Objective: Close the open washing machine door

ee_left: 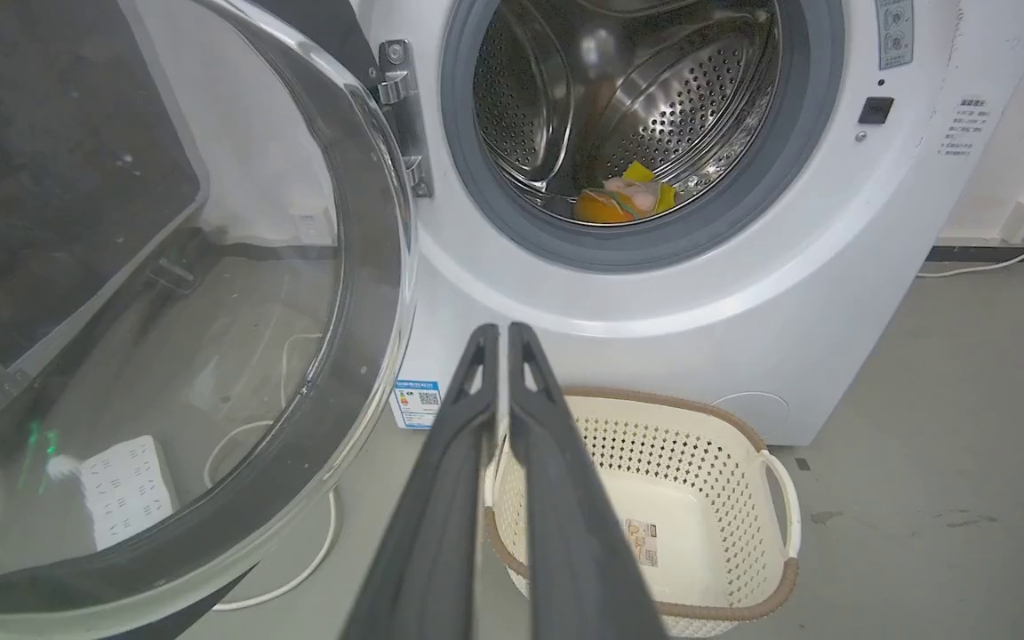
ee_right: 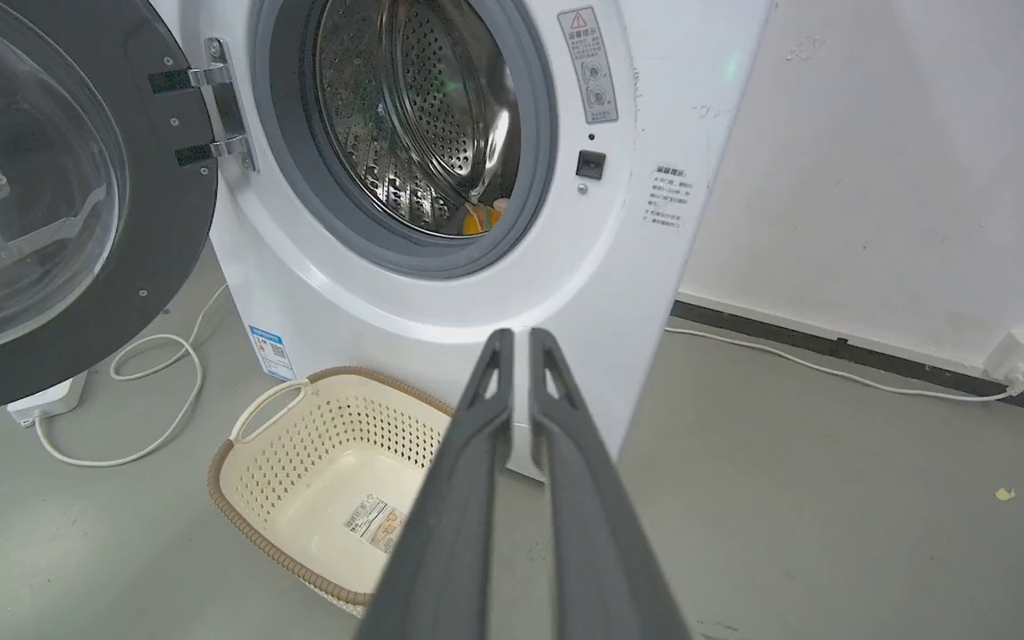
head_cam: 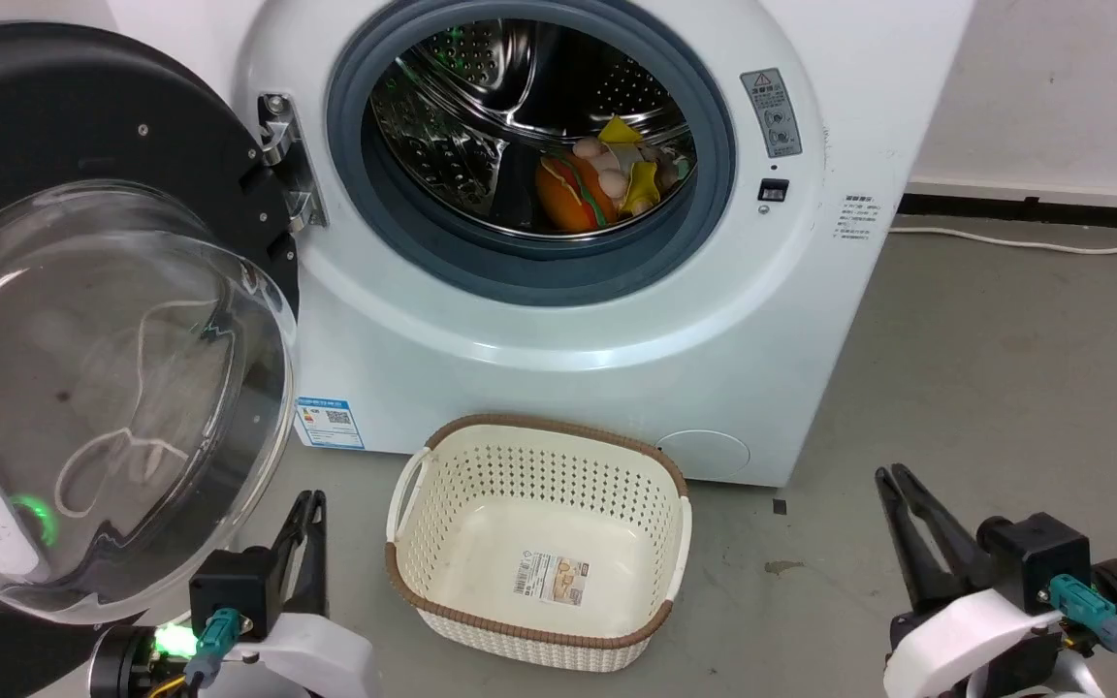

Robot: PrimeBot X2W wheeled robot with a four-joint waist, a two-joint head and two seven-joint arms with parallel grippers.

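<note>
Black left hand (head_cam: 312, 499), fingers together, upright beside washing machine door (head_cam: 103, 339)

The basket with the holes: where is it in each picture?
Head view: the basket sits bottom middle.
Left wrist view: basket at bottom, right of middle.
Right wrist view: basket at bottom, left of middle.
Shared landmark: the blue label on the washing machine, near the basket's upper left each time.

The washing machine door (head_cam: 103, 320) runs off the head view's left edge; the blue label (head_cam: 330, 423) is illegible.
</note>
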